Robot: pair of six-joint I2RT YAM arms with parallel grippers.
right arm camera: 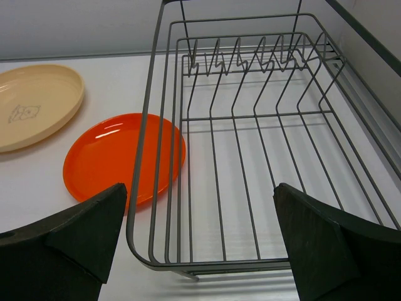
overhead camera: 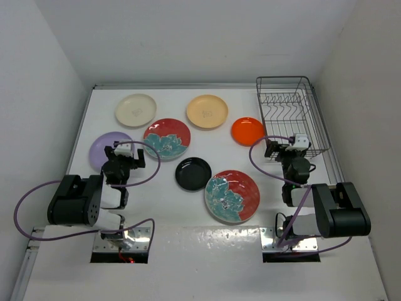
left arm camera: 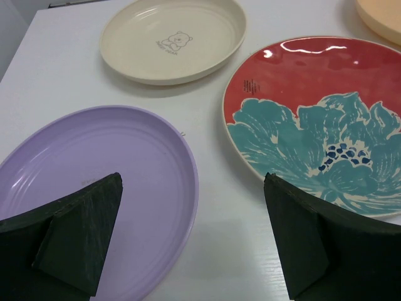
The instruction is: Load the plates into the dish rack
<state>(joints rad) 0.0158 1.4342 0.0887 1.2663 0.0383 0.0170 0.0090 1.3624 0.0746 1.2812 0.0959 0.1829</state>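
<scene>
1. The rectangular dark metal wire dish rack [overhead camera: 283,78] is standing at the far right of the white table [overhead camera: 163,207]. It is holding nothing, and its upright prongs are all showing bare in the right wrist view.
2. All seven plates are lying flat on the table outside the rack, so none is loaded yet. The job looks to be at its very start, with seven placements left.
3. The small bright orange round plate [overhead camera: 247,130] is sitting just beside the rack's left side (the shortest carry of the lot). The pale orange round plate [overhead camera: 207,111] is lying further left of the rack.
4. The cream round plate [overhead camera: 135,110] is lying well to the left of the rack. The lavender round plate [overhead camera: 100,150] is resting farthest from the rack of all.
5. One larger red round plate with a teal flower pattern [overhead camera: 166,138] is lying well left of the rack. The second red flowered plate [overhead camera: 232,195] is sitting left of the rack's near end and closer to the arms. The small glossy black round plate [overhead camera: 193,174] is lying just left of that one.
6. The left gripper [left arm camera: 193,200] is hovering far from the rack, over the gap between the lavender and red plates. Its fingers are spread apart and gripping nothing.
7. The right gripper [right arm camera: 199,207] is hanging at the rack's near end and facing into it, with its fingers apart and empty.
</scene>
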